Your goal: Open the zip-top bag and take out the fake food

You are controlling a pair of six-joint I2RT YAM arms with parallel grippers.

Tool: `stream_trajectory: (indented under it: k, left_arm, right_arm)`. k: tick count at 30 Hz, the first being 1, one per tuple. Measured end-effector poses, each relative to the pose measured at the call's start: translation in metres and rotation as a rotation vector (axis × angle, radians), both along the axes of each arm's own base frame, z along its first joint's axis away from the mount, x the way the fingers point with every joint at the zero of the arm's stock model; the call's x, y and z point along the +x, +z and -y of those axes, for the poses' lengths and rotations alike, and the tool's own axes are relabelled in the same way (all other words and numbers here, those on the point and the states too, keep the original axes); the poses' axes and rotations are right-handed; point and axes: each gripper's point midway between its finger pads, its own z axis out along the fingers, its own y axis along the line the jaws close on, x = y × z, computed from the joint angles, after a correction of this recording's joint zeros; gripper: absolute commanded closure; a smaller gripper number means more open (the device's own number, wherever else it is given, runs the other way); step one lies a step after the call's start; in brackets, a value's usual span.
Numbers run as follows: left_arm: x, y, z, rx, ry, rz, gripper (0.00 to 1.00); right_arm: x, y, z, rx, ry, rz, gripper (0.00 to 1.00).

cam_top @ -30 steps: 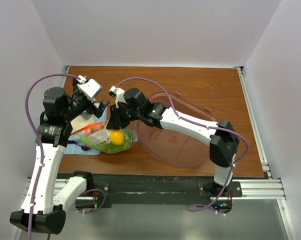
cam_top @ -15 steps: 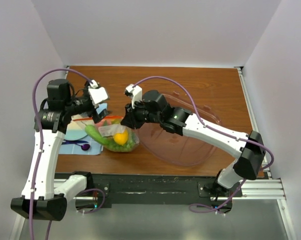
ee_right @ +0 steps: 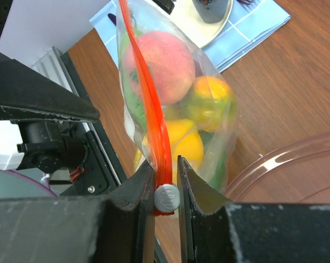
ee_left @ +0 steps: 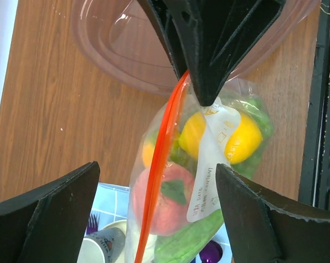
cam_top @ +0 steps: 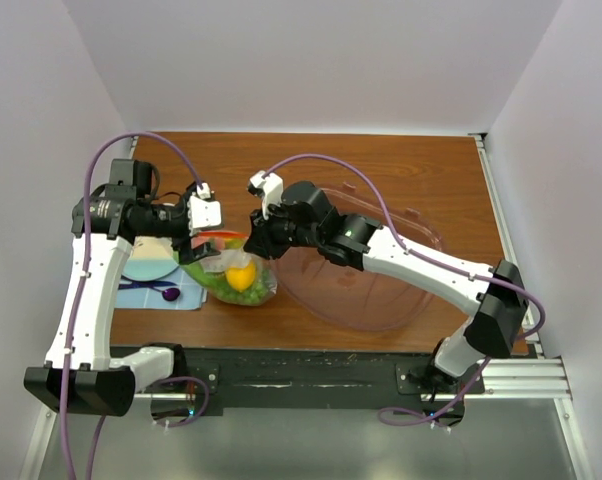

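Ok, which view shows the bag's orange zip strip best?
Right wrist: the zip strip runs close-up down into the right fingers. Left wrist shows it thinner, one end hidden; top external only an orange sliver.

Left side: my left gripper (ee_left: 157, 170) stands wide apart. The zip-top bag (ee_left: 209, 164) hangs in the gap, with free air between it and only one finger.

Far end of that gap: closed off by my right gripper (ee_left: 209, 49), which is pinched on the orange zip strip (ee_left: 164, 137).

Right of the bag: the pink tub (cam_top: 381, 290) takes up the table just beside it.

Beneath my left wrist: a plate (cam_top: 146, 262), a small cup (ee_left: 96, 244) and a purple spoon (cam_top: 161, 288) crowd the blue cloth (cam_top: 141, 298).

Beyond both arms: open wood of the table (cam_top: 381, 165).
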Motion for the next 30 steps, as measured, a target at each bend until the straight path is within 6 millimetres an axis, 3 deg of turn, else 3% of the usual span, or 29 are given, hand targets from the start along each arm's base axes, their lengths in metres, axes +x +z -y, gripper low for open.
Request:
stream_trajectory:
  k: [7, 8, 12, 19, 22, 23, 27, 28, 30]
  left_arm:
    - [0.002, -0.005, 0.005, -0.019, -0.040, -0.018, 0.15]
    - [0.003, -0.007, 0.006, -0.021, -0.043, -0.026, 0.17]
    - [0.007, -0.016, 0.007, -0.025, -0.058, -0.065, 0.45]
    - [0.012, -0.029, 0.007, -0.018, -0.058, -0.124, 0.54]
    - [0.011, -0.030, 0.006, -0.012, -0.055, -0.128, 0.83]
    - [0.011, -0.030, 0.005, -0.010, -0.053, -0.131, 1.00]
    - [0.010, -0.030, 0.004, 0.000, -0.047, -0.135, 1.00]
    - [0.010, -0.029, 0.003, 0.004, -0.045, -0.134, 1.00]
    - [0.011, -0.028, 0.002, 0.011, -0.041, -0.131, 1.00]
  right_arm:
    - [0.001, 0.004, -0.005, 0.009, 0.009, 0.000, 1.00]
    - [0.001, 0.004, -0.006, 0.010, 0.012, -0.001, 1.00]
    - [0.000, 0.007, -0.011, 0.021, 0.031, -0.005, 1.00]
    - [-0.001, 0.007, -0.011, 0.021, 0.034, -0.006, 1.00]
    - [0.000, 0.007, -0.011, 0.021, 0.034, -0.004, 1.00]
    - [0.000, 0.007, -0.011, 0.019, 0.031, 0.000, 1.00]
    - [0.003, 0.006, -0.010, 0.013, 0.022, 0.011, 0.79]
    - [0.004, 0.006, -0.010, 0.011, 0.018, 0.013, 0.57]
    - [0.006, 0.006, -0.007, 0.005, -0.001, 0.024, 0.42]
